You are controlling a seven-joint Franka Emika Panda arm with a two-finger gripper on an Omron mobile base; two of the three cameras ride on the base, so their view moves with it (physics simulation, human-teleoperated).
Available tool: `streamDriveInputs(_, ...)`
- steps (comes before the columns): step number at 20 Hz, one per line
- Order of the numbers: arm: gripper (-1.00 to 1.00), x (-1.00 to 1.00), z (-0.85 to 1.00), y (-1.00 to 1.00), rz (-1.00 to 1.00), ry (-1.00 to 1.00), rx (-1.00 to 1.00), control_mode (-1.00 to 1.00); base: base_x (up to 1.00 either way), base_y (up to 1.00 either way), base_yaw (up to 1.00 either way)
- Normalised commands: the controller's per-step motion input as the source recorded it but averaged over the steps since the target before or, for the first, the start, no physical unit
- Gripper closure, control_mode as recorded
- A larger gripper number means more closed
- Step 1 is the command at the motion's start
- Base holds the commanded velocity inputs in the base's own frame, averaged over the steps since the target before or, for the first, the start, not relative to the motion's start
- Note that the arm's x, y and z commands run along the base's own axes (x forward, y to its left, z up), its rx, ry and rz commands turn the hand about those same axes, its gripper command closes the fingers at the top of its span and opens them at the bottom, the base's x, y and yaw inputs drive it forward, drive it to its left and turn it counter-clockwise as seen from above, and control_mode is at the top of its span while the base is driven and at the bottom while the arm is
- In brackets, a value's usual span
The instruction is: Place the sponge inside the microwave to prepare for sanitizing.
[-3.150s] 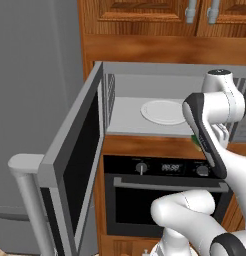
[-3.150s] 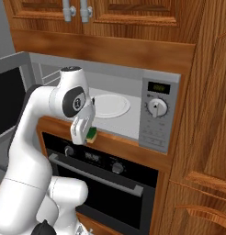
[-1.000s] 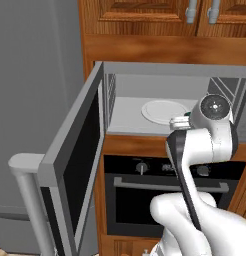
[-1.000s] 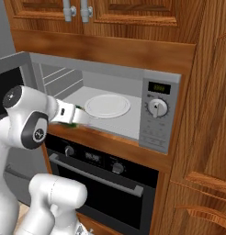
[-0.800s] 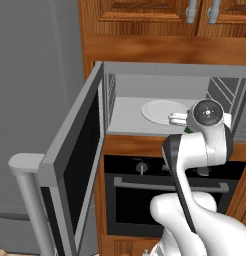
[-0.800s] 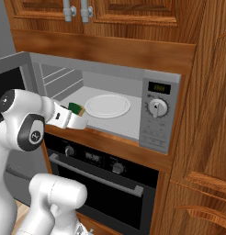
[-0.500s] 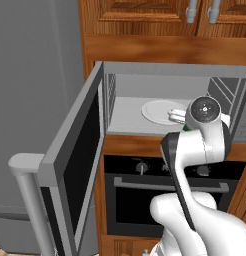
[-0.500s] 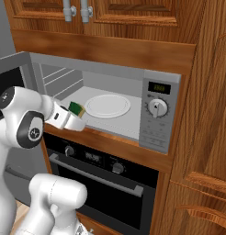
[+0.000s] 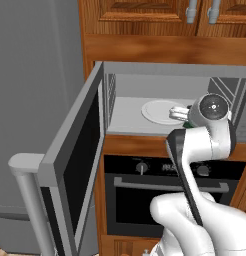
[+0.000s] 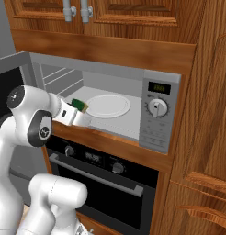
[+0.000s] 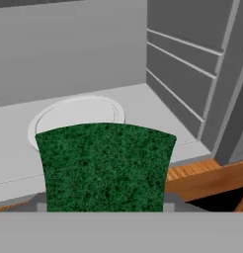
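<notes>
Gripping the sponge [image 11: 104, 165] in clenched jaws, the gripper [image 10: 81, 113] is hovering at the microwave [image 10: 161, 114] opening, white plate [image 11: 76, 114] lying just ahead.

A glossy white robot arm [image 9: 205, 145] stands before the microwave [image 10: 156, 114], its rounded, bulbous shell segments joined at dark grey joints. In the left base view, a broad dark band runs diagonally down the link below the microwave's sill, and a round dark end cap with small pale screw marks caps the joint level with the microwave's floor. From the right base view, two similar dark circular caps, each bearing a small white mark, sit on the arm's [image 10: 27, 124] stacked joints left of the microwave's opening. A white wrist block carrying a small dark square mark reaches toward the cavity. Lower segments swell smooth and white.
</notes>
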Motion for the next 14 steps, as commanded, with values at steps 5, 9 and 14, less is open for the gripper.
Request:
streamDriveInputs(5, 1.0, 0.21, 0.0, 0.0, 0.16, -0.1, 0.0, -1.0, 0.0, 0.0, 0.0)
streamDriveInputs(9, 1.0, 0.31, 0.0, 0.0, 0.07, 0.0, 0.0, -1.0, 0.0, 0.0, 0.0)
streamDriveInputs(14, 1.0, 0.32, 0.0, 0.0, 0.05, 0.01, 0.0, -1.0, 0.0, 0.0, 0.0)
